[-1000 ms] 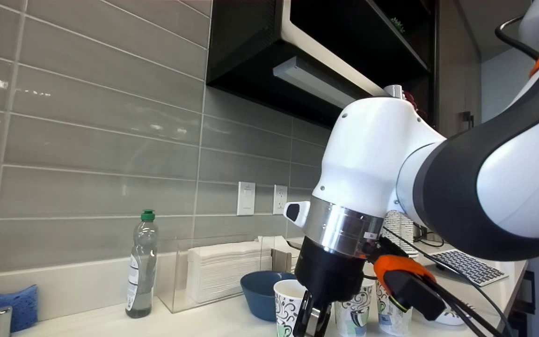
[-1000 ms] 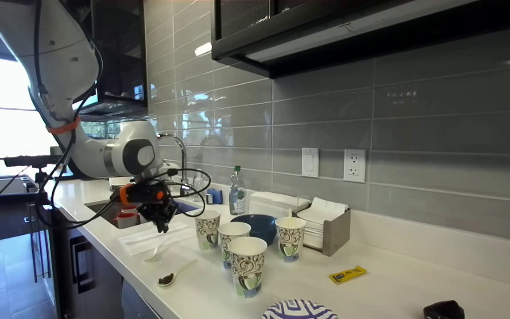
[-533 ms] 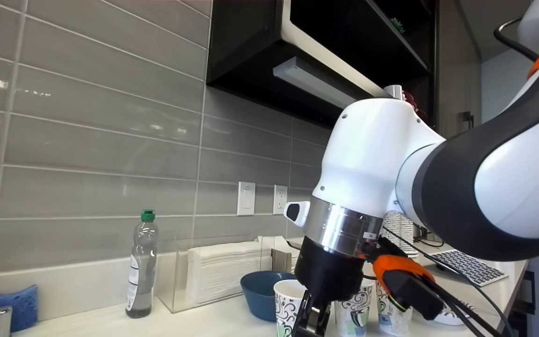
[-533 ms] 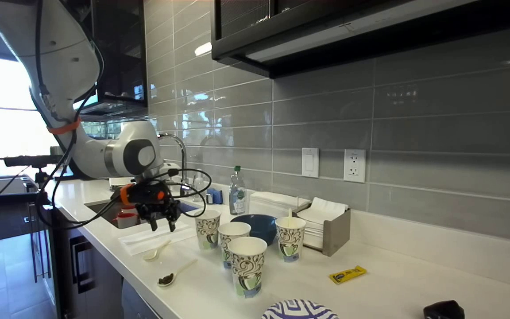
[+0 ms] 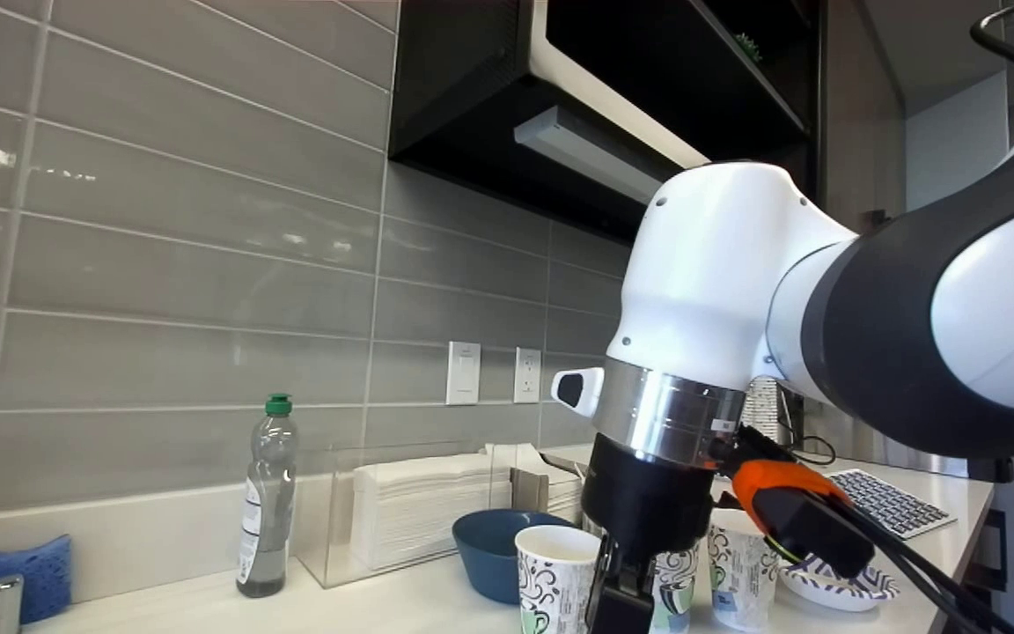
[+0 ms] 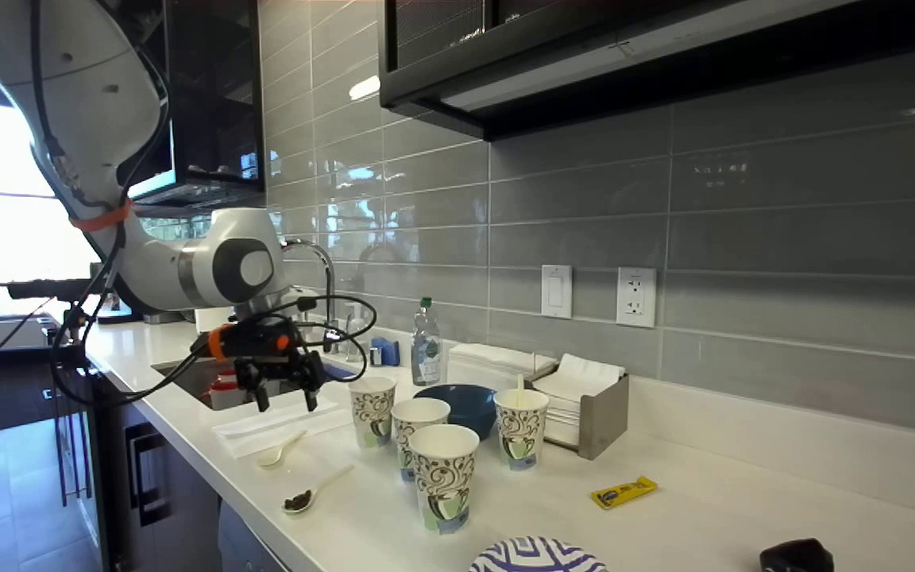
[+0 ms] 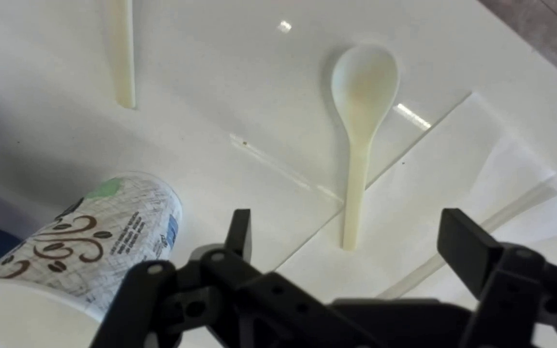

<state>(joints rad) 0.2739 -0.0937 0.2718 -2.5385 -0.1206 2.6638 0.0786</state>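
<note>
While the wrist view looks down past them, the fingers (image 7: pixel 472 253) stand spread wide to left and right, gripping nothing. Beyond and between their tips lies a pale spoon (image 7: pixel 359 140), its scoop on the white tabletop (image 7: pixel 240 96) at the far side and its handle end over a paper sheet (image 7: pixel 452 169). A patterned cup (image 7: pixel 109 246) shows at the near left, the handle of a second spoon (image 7: pixel 124 63) at the far left.

In an exterior view, the fingers hover above the tabletop, apart from the pale spoon beneath them. Nearer, the second spoon has something dark in its scoop. To the right stand the patterned cup and three more cups (image 6: pixel 443 486), a blue bowl (image 6: pixel 469 413) just beside them; a yellow packet (image 6: pixel 624 493) lies farther right.

In an exterior view, the fingers show at the near edge, partly cut off, covering the right side of a cup (image 5: pixel 547 581). A green-capped bottle (image 5: pixel 266 519) stands far to the left.
</note>
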